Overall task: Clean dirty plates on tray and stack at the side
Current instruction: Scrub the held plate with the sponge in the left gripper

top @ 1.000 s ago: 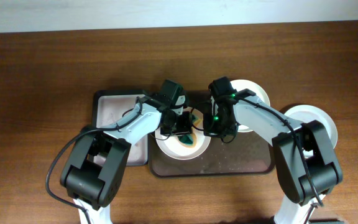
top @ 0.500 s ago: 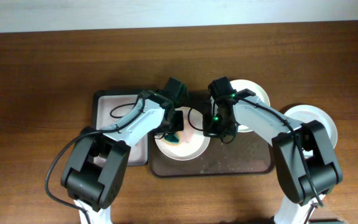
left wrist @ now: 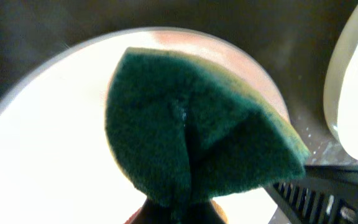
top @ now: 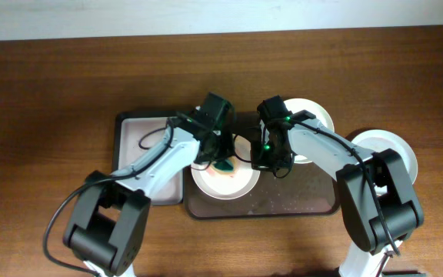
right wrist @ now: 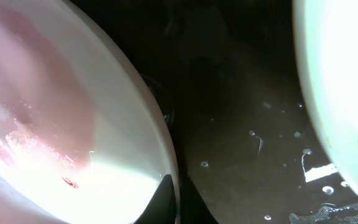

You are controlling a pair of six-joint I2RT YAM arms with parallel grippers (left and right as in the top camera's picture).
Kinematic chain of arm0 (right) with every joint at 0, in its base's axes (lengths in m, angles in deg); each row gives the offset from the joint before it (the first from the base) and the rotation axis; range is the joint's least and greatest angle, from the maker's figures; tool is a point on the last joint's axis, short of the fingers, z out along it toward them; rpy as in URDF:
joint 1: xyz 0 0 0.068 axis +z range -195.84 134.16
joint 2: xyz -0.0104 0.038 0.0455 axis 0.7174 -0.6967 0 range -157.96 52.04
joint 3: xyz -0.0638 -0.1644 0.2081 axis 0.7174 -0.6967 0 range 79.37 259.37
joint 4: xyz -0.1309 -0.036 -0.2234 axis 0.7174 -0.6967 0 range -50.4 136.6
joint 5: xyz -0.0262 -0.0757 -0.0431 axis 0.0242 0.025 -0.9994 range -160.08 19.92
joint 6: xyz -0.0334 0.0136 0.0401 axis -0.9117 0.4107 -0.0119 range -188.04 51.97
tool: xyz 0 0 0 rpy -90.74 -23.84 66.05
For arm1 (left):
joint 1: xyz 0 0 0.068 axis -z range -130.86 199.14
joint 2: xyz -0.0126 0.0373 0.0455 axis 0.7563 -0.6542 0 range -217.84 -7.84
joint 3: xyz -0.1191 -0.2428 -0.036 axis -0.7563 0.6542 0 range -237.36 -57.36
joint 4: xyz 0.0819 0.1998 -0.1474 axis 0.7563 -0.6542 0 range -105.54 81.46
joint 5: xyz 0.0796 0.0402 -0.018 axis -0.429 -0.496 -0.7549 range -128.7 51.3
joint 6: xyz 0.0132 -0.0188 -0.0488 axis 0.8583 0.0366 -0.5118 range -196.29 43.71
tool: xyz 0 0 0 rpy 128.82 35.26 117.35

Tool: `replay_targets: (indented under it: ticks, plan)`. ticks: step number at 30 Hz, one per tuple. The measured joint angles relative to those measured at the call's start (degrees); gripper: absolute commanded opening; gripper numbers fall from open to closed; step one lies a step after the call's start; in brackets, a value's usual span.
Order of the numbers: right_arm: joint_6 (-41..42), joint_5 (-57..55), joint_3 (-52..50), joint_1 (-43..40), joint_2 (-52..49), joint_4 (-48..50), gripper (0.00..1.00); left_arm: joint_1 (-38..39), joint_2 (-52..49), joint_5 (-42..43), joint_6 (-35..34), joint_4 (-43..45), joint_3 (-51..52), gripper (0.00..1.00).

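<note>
A white plate (top: 225, 185) lies on the left part of the dark brown tray (top: 298, 201). My left gripper (top: 220, 158) is shut on a green sponge (top: 224, 165), which presses on the back part of this plate. The left wrist view shows the sponge (left wrist: 191, 137) folded over the plate (left wrist: 48, 149). My right gripper (top: 261, 163) is shut on the plate's right rim (right wrist: 166, 155). The right wrist view shows a pink film and a red fleck (right wrist: 68, 182) on the plate. A second plate (top: 314, 115) sits at the tray's back right. A third plate (top: 394, 150) lies off the tray, at the right.
A smaller black-rimmed tray with a pale pink inside (top: 141, 138) lies just left of the brown tray, under my left arm. Water drops dot the brown tray's floor (right wrist: 253, 137). The wooden table's far edge meets a white wall.
My left gripper has swept the sponge across the plate, first to the left, then back toward the plate's far middle. The right gripper has stayed on the rim.
</note>
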Motion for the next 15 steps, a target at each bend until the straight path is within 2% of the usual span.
replay_targets:
  ticks: [3, 6, 15]
  plan:
    - [0.0, 0.0, 0.0, 0.0, 0.0, 0.0, 0.04, 1.3, -1.4, 2.4, -2.6, 5.7, 3.4, 0.00]
    - [-0.1, 0.0, 0.0, 0.0, 0.0, 0.0, 0.04, 2.6, -1.5, 1.5, -3.7, 7.0, 4.7, 0.00]
    - [-0.4, 0.0, 0.0, 0.0, 0.0, -0.1, 0.04, 6.1, -1.5, -13.7, -4.9, 6.5, 5.4, 0.00]
